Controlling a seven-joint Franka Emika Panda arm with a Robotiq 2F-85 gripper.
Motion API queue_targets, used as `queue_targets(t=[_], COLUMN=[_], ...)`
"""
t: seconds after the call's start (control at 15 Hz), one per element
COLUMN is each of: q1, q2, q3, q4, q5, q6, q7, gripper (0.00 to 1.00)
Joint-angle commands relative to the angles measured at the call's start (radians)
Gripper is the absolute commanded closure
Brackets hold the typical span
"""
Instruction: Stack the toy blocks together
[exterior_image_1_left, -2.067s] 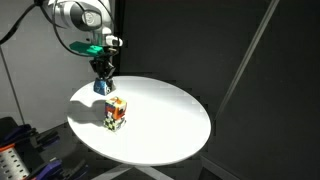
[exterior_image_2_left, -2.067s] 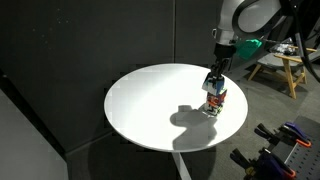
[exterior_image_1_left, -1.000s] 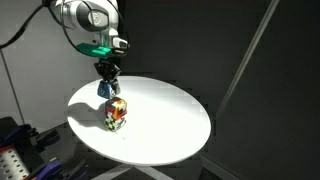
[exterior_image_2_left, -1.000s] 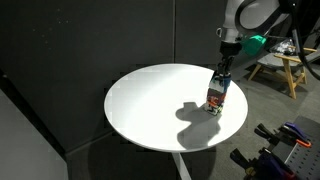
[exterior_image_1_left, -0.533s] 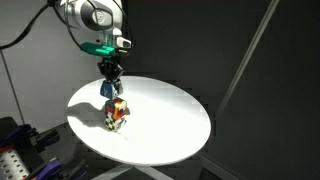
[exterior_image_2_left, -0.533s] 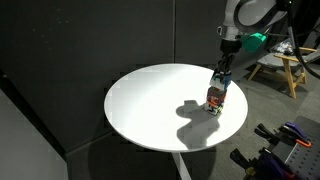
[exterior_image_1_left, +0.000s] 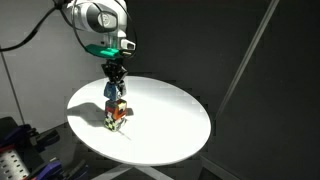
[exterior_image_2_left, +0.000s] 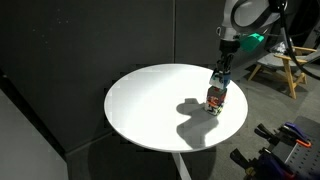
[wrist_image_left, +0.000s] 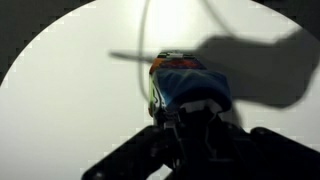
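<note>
Blue block (exterior_image_1_left: 111, 91) clamped between the fingers (exterior_image_1_left: 112, 78), held right over the other two blocks (exterior_image_1_left: 117, 114). Those look already stacked, the orange-red one on top and the one with green below. The pile stands on the round white surface (exterior_image_1_left: 170, 110), toward one side, near the rim in an exterior view (exterior_image_2_left: 216, 100).

In the wrist view the blue block (wrist_image_left: 188, 86) fills the middle, with an orange and green edge (wrist_image_left: 154, 80) peeking out beside it, so it looks roughly lined up but maybe a bit off to one side. I cannot tell whether it touches the top of the pile or hangs just above it.

Task looks nearly done: only the last block is left to place.

Risks:
- Letting go while off-centre: the block tips off the top.
- Pressing down too hard, or at a tilt: the whole pile topples.
- Fingers brushing the blocks on the way out could drag the top one.
- Pile is near the rim, so a fallen block could roll off the surface.
</note>
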Motion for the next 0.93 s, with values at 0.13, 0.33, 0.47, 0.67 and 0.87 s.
queue_targets(t=[0.13,0.33,0.47,0.67,0.87], q1=[-0.012,-0.012,-0.012,-0.013,-0.014], q2=[0.039,0.050,0.057,0.069,0.076], q3=[0.000,0.000,0.001,0.001,0.000], q4=[0.053,0.055,0.057,0.062,0.066], q5=[0.008,0.005,0.004,0.003,0.003], q6=[-0.033,-0.029,-0.028,-0.028,-0.028], q7=[-0.020,-0.023,-0.023,-0.025,-0.026], gripper=[0.93,0.93,0.93,0.93,0.92])
